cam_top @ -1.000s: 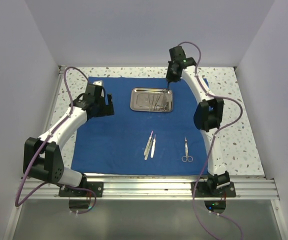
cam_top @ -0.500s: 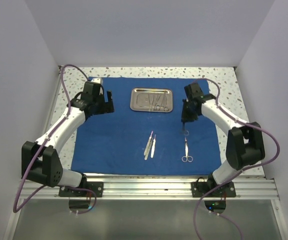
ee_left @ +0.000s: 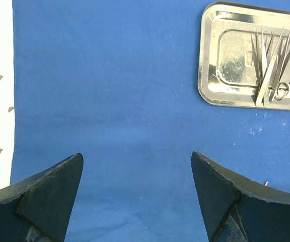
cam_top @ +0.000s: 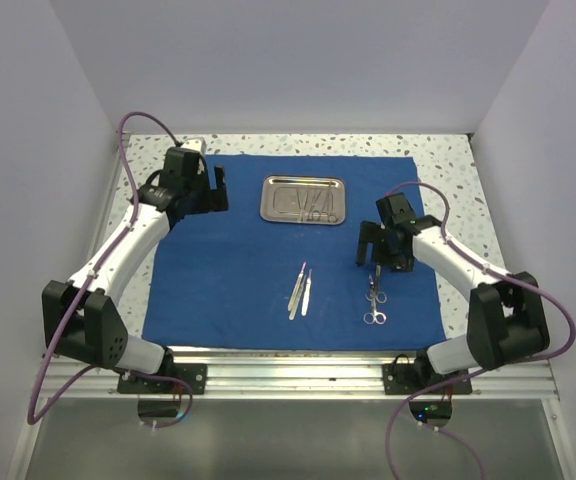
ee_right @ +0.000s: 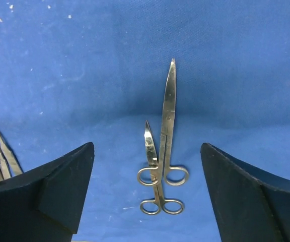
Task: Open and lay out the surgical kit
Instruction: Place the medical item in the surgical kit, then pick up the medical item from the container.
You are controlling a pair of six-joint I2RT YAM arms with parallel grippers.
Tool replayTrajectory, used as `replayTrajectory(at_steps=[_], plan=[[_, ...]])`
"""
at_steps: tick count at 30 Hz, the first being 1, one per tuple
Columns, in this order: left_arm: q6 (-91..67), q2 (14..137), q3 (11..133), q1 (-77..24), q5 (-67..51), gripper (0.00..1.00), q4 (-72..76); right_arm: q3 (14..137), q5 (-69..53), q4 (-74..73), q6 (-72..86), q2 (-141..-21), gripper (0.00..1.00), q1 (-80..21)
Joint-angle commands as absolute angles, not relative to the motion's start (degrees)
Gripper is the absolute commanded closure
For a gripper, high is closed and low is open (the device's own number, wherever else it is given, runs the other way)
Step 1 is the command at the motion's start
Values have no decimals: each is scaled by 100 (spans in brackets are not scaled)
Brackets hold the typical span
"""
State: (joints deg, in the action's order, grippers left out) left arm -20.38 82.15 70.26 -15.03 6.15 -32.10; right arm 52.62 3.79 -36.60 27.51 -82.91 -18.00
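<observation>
Blue cloth wrap (cam_top: 228,270) lies spread flat as a matte, faintly linty rectangle over most of the table. Steel tray (cam_top: 268,200) sits on its far-centre part: small, shiny, rounded corners, raised rim. It holds thin silver instruments (ee_left: 268,70), some w/ ring handles. Three slim tools (cam_top: 300,290) lie side by side on the cloth, near-centre.

To their right, also on the cloth, are two polished tools. The long ring-handled tool (ee_right: 168,111) and short ring-handled tool (ee_right: 149,141) overlap, both shut, tips pointing to the far side. Scissors vs forceps: can't tell.

R gripper (cam_top: 372,258) hangs just above them, dark blunt fingers (ee_right: 59,186) wide apart, nothing btwn them. L gripper (cam_top: 211,196) is over the cloth's far-left part, fingers also spread and empty, tray well to its right. The table (cam_top: 468,250) is white speckled terrazzo.

Vs 1 s ago: the R arm was then at the tray's far-right corner and only one ring-handled tool lay on the cloth. Half a sec ago the gripper held a tool above that spot; it now lies there, let go. The L arm has edged a bit toward the far-left. Tray and slim tools haven't shifted.
</observation>
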Motion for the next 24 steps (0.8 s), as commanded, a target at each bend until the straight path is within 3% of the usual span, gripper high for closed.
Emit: replayTrajectory(at_steps=[1, 5, 13, 20, 24], plan=[[-1890, 8183, 7216, -1459, 589, 9, -3287, 5536, 624, -3814, 2778, -7937, 8, -1819], [-1933, 8121, 7049, -1459, 571, 9, -3208, 6387, 633, -3815, 2707, -8111, 8, -1819], [-2039, 8086, 6891, -1459, 475, 9, -3182, 9454, 395, -3867, 2663, -10676, 12, -1819], [-2057, 7866, 6575, -1459, 396, 9, -3199, 12677, 475, -4850, 2584, -13129, 19, -1828], [-2153, 7787, 6346, -1459, 334, 9, -3138, 13516, 422, -4983, 2672, -13833, 26, -1828]])
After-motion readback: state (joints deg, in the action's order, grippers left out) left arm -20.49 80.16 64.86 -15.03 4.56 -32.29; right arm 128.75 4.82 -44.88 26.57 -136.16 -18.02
